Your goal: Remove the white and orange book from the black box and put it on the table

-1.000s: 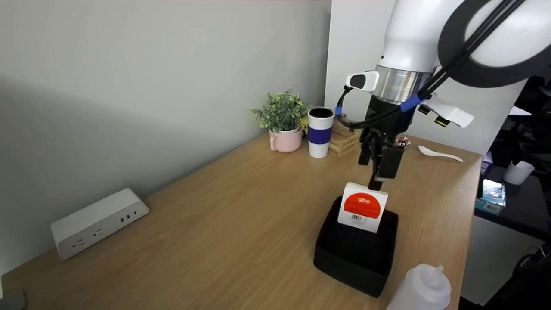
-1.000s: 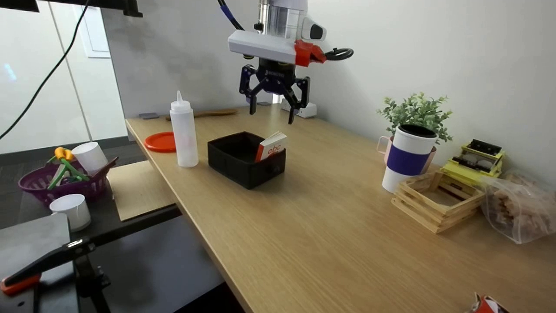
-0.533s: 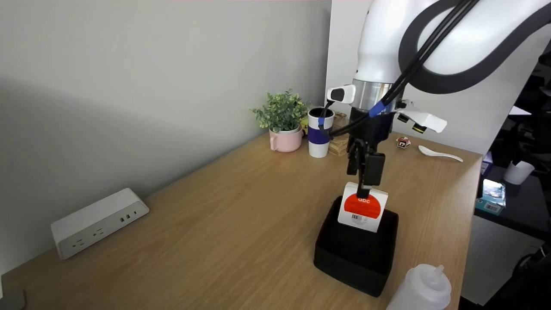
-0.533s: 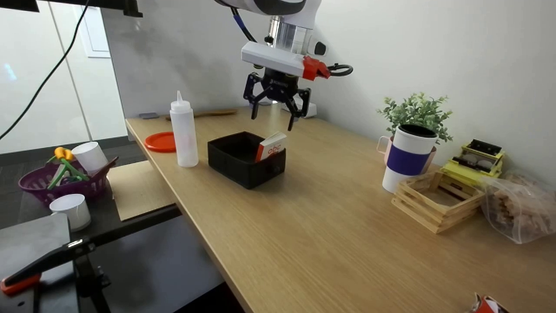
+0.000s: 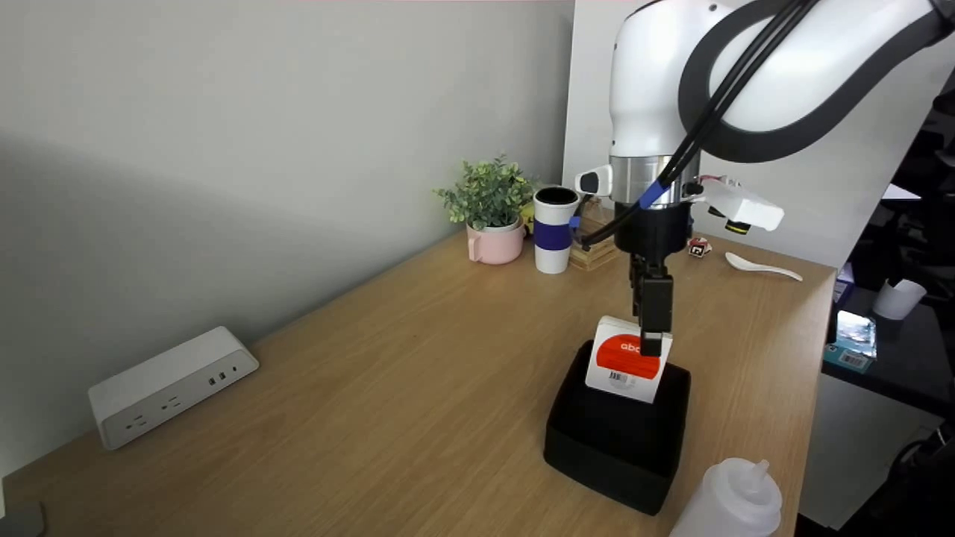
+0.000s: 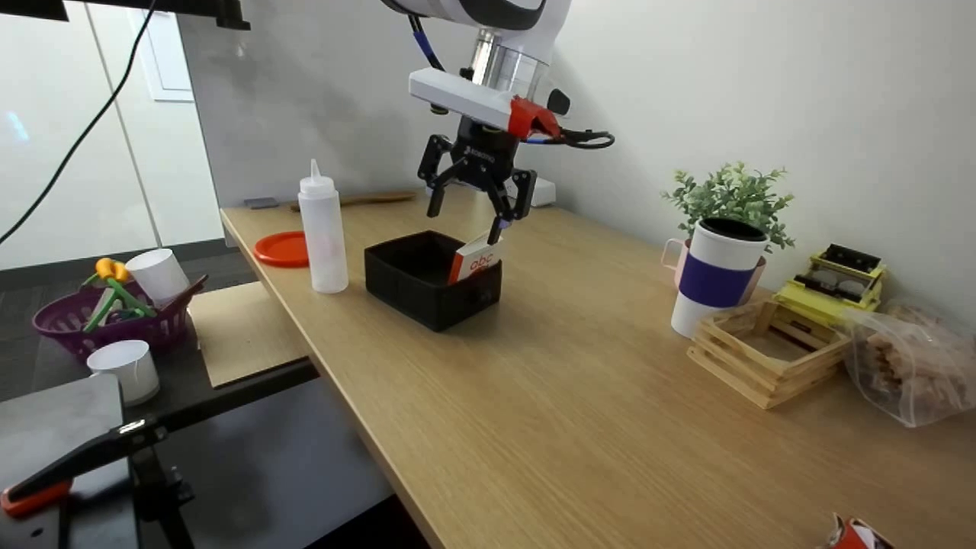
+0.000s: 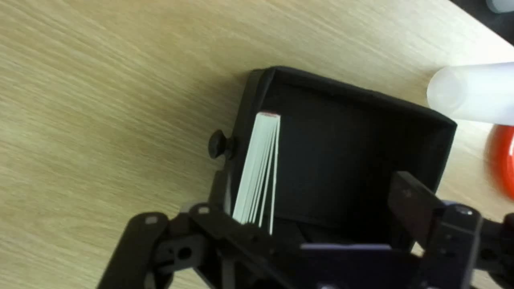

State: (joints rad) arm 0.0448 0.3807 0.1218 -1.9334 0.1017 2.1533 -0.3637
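Black gripper (image 6: pixel 463 226) | jaws spread apart | lower than before | white and orange book (image 6: pixel 476 258) unmoved inside black box (image 6: pixel 427 297)

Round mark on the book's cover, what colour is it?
Red-orange; the white book shows it best in an exterior view.

Both exterior views slant down at the black box (image 5: pixel 608 470), centre-right in the nearer, overhead wrist view.
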